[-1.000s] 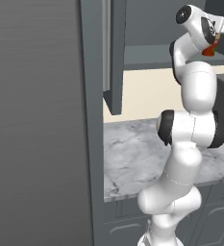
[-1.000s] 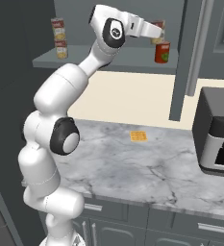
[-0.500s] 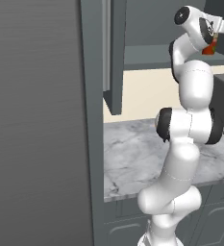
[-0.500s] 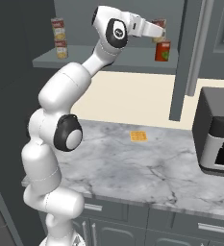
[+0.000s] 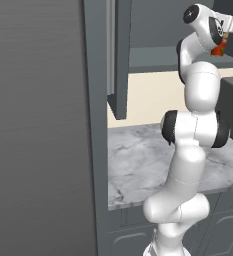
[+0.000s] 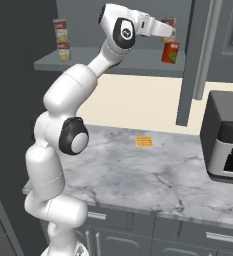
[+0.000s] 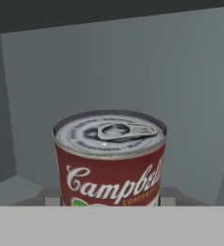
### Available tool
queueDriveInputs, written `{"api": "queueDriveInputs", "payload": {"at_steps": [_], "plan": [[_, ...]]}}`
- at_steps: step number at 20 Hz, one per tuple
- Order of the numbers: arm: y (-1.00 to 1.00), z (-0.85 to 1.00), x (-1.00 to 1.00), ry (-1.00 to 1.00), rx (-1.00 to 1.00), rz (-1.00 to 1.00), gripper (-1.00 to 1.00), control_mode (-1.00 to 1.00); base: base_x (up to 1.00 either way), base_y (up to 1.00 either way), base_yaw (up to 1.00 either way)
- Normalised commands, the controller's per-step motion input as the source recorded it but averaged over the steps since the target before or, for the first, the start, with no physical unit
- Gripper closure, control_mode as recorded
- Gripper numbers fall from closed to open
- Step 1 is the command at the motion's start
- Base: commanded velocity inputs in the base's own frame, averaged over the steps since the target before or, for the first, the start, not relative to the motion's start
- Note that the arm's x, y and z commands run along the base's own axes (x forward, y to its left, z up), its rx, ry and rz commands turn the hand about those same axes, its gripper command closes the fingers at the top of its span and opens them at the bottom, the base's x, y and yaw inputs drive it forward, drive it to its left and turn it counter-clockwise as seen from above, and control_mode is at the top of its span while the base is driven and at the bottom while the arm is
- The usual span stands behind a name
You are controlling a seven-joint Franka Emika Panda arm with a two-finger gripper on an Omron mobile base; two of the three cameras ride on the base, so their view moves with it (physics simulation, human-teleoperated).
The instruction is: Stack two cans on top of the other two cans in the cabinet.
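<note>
The cabinet (image 6: 138,60) shelf carries a stack of two cans (image 6: 62,40) at its left end and a red can (image 6: 170,52) to the right. The claw (image 6: 167,31) grips another can (image 7: 110,158) by its sides above the shelf: rigid, smooth, likely slippery. The door (image 6: 193,60) stands just beside it.

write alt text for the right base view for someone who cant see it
A white robot arm reaches up into a dark grey wall cabinet, its gripper shut on a can above a red-orange can. Two stacked cans stand at the shelf's left end.
</note>
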Motion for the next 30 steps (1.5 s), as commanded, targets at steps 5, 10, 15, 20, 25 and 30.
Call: {"api": "queueDriveInputs", "payload": {"at_steps": [5, 10, 15, 20, 25, 30], "plan": [[-0.04, -0.03, 0.00, 0.00, 0.00, 0.00, 1.00, -1.00, 0.00, 0.00, 0.00], [-0.01, -0.04, 0.02, 0.00, 0.02, 0.00, 1.00, -1.00, 0.00, 0.00, 0.00], [-0.03, -0.02, 0.13, 0.00, 0.01, 0.00, 1.00, -1.00, 0.00, 0.00, 0.00], [-0.02, -0.09, 0.00, 0.00, 0.04, 0.00, 1.00, -1.00, 0.00, 0.00, 0.00], [-0.01, -0.15, 0.00, 0.00, 0.06, 0.00, 1.00, -1.00, 0.00, 0.00, 0.00], [-0.02, -0.17, 0.01, 0.00, 0.07, 0.00, 1.00, -1.00, 0.00, 0.00, 0.00]]}}
